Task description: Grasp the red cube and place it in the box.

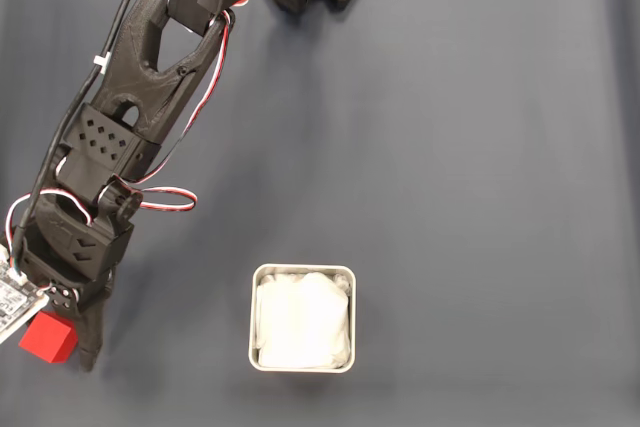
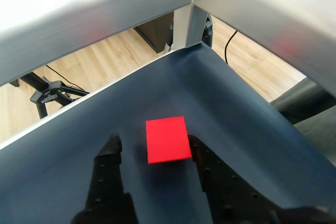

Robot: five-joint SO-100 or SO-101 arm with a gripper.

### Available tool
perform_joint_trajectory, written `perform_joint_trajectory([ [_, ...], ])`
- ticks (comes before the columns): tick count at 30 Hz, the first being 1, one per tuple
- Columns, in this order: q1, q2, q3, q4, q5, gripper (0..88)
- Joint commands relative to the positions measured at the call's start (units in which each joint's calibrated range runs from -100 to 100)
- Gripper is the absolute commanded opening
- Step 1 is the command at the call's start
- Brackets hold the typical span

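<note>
Dark tabletop point(image 1: 480, 147) under me; my jaws point(image 2: 152, 148) are spread around the red cube point(image 2: 167, 139), touching its right side, box point(image 1: 302, 271) at three o'clock.

black arm reaches down the left side of the dark grey tabletop point(image 1: 480, 147). pincer point(image 1: 62, 347) at lower left, the red cube point(image 1: 47, 337) right against its dark finger point(image 1: 92, 342); grip state unclear from here. the box point(image 1: 302, 272), white-lined, sits well apart to the right, lower centre.
</note>
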State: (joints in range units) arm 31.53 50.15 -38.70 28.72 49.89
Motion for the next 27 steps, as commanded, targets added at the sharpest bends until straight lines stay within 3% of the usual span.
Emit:
perform_joint_trajectory([
  [1, -0.8, -4.1, -0.3, 0.5, 0.5, 23.3],
  [17, -0.8, -4.7, -0.4, 0.5, 0.7, 6.5],
  [27, -0.8, -5.2, -0.3, 0.5, 0.8, 4.3],
])
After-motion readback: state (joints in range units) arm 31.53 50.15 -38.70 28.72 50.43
